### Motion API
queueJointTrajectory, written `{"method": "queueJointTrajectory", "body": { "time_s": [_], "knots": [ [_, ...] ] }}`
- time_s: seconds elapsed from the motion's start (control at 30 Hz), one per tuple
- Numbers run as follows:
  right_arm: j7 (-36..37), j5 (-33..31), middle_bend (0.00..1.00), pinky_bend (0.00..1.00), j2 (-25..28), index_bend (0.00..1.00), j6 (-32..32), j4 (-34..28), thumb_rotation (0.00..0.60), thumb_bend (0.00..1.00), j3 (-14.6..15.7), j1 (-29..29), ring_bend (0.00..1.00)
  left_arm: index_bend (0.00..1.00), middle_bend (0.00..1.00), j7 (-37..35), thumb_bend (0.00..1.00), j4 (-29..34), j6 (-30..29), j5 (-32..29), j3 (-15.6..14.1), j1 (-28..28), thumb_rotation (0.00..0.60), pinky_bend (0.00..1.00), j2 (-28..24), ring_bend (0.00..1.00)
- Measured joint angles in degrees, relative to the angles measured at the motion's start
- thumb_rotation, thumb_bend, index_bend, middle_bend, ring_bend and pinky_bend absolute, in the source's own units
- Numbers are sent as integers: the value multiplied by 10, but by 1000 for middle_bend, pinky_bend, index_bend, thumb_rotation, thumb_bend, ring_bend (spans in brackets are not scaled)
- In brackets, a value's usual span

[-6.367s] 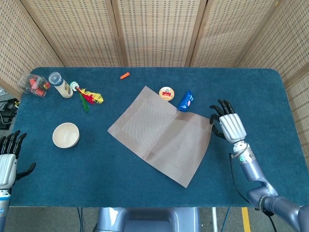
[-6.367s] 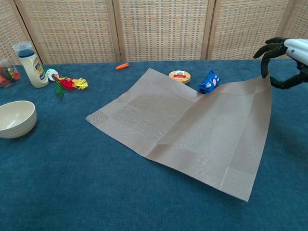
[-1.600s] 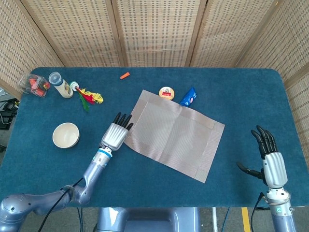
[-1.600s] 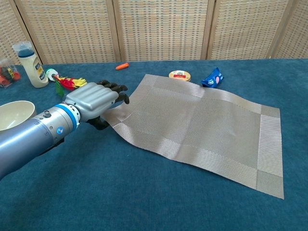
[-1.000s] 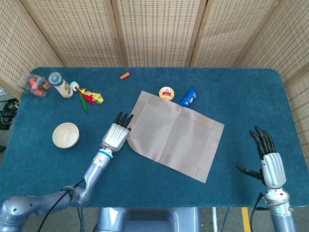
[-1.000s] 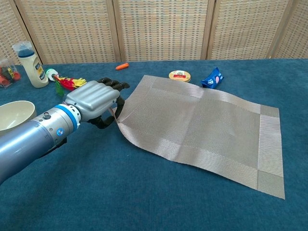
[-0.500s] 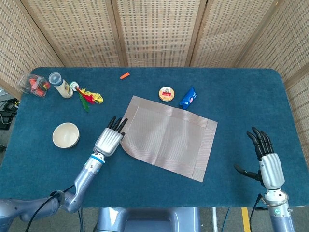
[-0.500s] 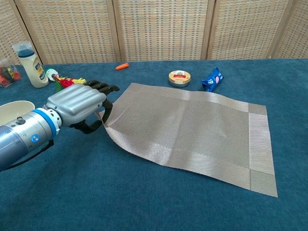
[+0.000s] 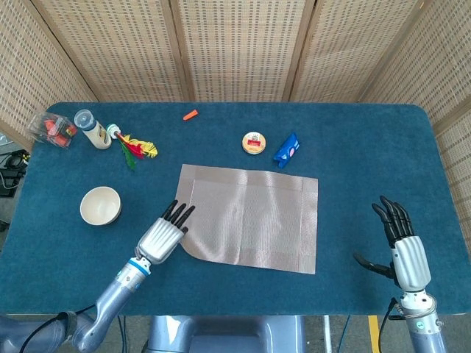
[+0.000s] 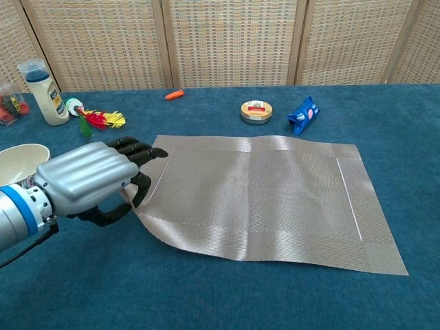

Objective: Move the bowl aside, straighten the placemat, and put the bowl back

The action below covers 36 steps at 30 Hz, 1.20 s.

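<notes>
The grey woven placemat (image 9: 250,217) (image 10: 268,196) lies mid-table, its edges now nearly square to the table. My left hand (image 9: 163,235) (image 10: 89,180) pinches the mat's near-left corner, which is lifted and curled off the cloth. The cream bowl (image 9: 100,204) (image 10: 17,162) stands on the blue cloth left of the mat, apart from it. My right hand (image 9: 403,248) hovers near the table's front right with fingers spread and nothing in it; the chest view does not show it.
Behind the mat sit a round tin (image 9: 254,142) (image 10: 256,111) and a blue packet (image 9: 285,150) (image 10: 301,115). At the far left are a white bottle (image 9: 91,127) (image 10: 44,91), a feather toy (image 9: 135,149) (image 10: 97,119), a clear bag (image 9: 53,127) and an orange bit (image 9: 190,114).
My left hand has pulled the mat's corner toward the table's front, turning the mat from skewed to nearly square and away from the tin and packet. The right hand opened, rose and drew back from the mat.
</notes>
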State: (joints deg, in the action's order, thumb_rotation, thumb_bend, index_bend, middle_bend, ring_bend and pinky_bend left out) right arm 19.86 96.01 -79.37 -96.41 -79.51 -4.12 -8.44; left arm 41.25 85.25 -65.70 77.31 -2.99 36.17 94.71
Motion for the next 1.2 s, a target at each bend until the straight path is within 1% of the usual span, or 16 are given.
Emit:
{"method": "queueJointTrajectory", "body": {
  "time_s": [0.13,0.27,0.6,0.8,0.83,0.9,0.97,1.03,1.07,1.2],
  "knots": [
    [-1,2,0,0,0,111,-1,-1,600,198,2,1,0,634,0,19,516,29,-11,29,-26,-15,600,0,-10,0],
    [-2,5,0,0,0,112,-2,-2,600,197,3,1,0,640,0,23,517,43,-20,46,-38,-28,600,0,-18,0],
    [1,7,0,0,2,112,-4,-4,600,197,4,1,0,646,0,18,516,52,-26,77,-60,-51,600,0,-32,0],
    [0,9,0,0,3,112,-4,-5,600,198,6,2,0,634,0,18,516,48,-29,94,-65,-63,600,0,-38,0],
    [-1,10,0,0,3,112,-4,-5,600,198,6,2,0,603,0,18,516,47,-30,98,-65,-65,600,0,-40,0],
    [-1,10,0,0,2,112,-4,-5,600,197,6,2,0,481,0,17,496,48,-31,102,-65,-68,600,0,-44,0],
    [-2,10,0,0,2,112,-3,-4,600,197,6,2,0,239,0,13,398,53,-34,107,-64,-70,600,0,-52,0],
    [-2,9,0,0,1,112,-2,-4,600,198,6,1,0,89,0,7,311,60,-38,113,-64,-73,600,0,-62,0],
    [-2,9,0,0,1,112,-2,-4,600,198,6,1,0,54,0,4,284,64,-41,116,-63,-75,600,0,-66,0],
    [-5,10,0,0,0,112,-2,-3,600,198,6,1,0,37,0,-9,269,80,-55,129,-62,-83,600,0,-86,0]
  ]
}}
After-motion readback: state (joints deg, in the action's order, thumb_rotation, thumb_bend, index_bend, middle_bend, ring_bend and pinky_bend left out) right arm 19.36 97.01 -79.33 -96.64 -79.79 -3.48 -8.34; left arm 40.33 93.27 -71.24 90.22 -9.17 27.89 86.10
